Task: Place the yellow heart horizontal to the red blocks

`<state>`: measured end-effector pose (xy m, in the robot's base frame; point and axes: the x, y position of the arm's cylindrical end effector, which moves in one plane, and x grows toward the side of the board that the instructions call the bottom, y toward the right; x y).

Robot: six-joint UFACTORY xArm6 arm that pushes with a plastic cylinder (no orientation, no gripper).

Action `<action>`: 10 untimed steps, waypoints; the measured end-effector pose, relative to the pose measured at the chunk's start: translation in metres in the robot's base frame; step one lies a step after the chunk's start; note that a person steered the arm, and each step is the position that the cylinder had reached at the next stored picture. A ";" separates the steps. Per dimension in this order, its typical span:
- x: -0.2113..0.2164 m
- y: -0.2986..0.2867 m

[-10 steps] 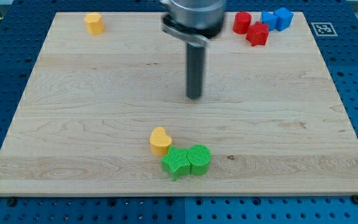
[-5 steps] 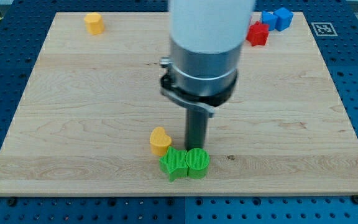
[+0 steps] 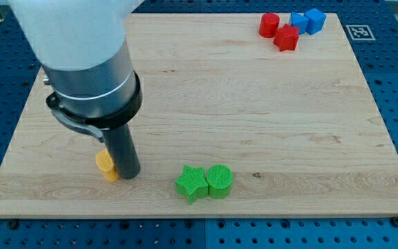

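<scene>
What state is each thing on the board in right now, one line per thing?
Tip: down on the board, against the yellow block's right side.
Yellow block: near the view's bottom left, mostly hidden by the rod, shape unclear.
Green star: touching the green cylinder.
Green cylinder: right of the star.
Red blocks: paired at the view's top right.
Blue blocks: paired beside the red ones.

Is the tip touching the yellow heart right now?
Touching: in the camera view my tip presses against the yellow heart's right side, no gap visible.
</scene>
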<state>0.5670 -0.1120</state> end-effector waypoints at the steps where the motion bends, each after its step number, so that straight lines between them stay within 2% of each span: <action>1: 0.000 -0.022; 5: 0.016 -0.096; 6: 0.013 -0.097; 8: -0.029 -0.096; 9: -0.039 -0.086; 10: -0.034 -0.046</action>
<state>0.5327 -0.1579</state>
